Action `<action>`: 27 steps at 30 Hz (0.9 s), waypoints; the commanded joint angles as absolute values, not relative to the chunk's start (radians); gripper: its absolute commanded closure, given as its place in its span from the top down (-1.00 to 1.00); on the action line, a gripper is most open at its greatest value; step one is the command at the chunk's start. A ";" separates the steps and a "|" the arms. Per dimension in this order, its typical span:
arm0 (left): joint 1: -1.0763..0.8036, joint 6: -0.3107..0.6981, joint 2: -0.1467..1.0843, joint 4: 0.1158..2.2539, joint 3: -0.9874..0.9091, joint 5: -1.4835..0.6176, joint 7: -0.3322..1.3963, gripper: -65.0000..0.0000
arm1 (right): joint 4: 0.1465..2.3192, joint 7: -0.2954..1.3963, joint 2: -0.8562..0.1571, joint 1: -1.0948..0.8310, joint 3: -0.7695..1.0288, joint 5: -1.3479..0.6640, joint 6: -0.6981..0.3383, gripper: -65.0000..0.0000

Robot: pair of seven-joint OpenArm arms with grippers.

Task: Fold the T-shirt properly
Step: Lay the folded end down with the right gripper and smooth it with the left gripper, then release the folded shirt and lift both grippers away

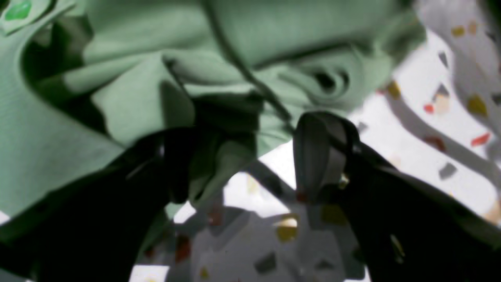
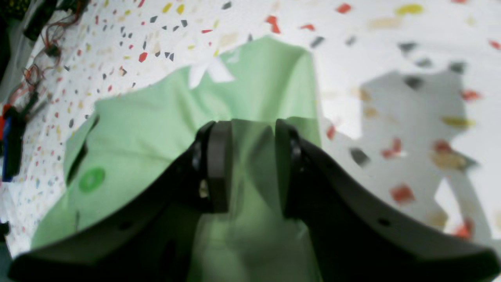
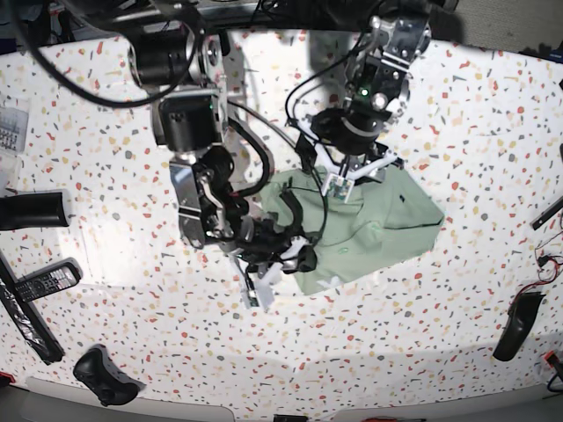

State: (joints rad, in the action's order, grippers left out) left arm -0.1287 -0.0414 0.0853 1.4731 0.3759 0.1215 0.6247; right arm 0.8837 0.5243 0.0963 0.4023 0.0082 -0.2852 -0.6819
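Observation:
The pale green T-shirt (image 3: 378, 224) lies crumpled in the middle of the speckled table (image 3: 457, 114). In the base view my right gripper (image 3: 297, 257) is at the shirt's near left edge. The right wrist view shows this gripper (image 2: 250, 129) part open above the T-shirt (image 2: 156, 129), and the cloth spreads away over the table. My left gripper (image 3: 341, 183) hangs over the shirt's far edge. In the left wrist view it (image 1: 246, 133) stands open, with bunched T-shirt (image 1: 129, 90) right ahead and one fold lying against the left finger (image 1: 176, 168).
A remote control (image 3: 40, 283), a black cylinder (image 3: 35, 211) and a game controller (image 3: 106, 376) lie at the table's left. A black object (image 3: 515, 325) lies at the right edge. Cables (image 2: 35, 74) run along the table's edge in the right wrist view.

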 commanded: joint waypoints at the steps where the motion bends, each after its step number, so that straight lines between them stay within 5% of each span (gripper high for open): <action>1: -0.141 -0.083 0.128 1.428 0.366 0.213 0.786 0.18 | 0.927 0.520 0.091 0.411 0.006 -0.296 -0.698 -0.45; 15: -0.088 -0.182 0.440 1.428 0.366 0.258 0.785 0.18 | 1.156 0.758 0.042 0.213 0.005 -0.614 -0.698 -0.45; 27: 0.033 -0.183 0.467 1.428 0.366 0.197 0.793 0.18 | 1.362 0.795 0.041 0.168 -0.007 -0.692 -0.698 -0.45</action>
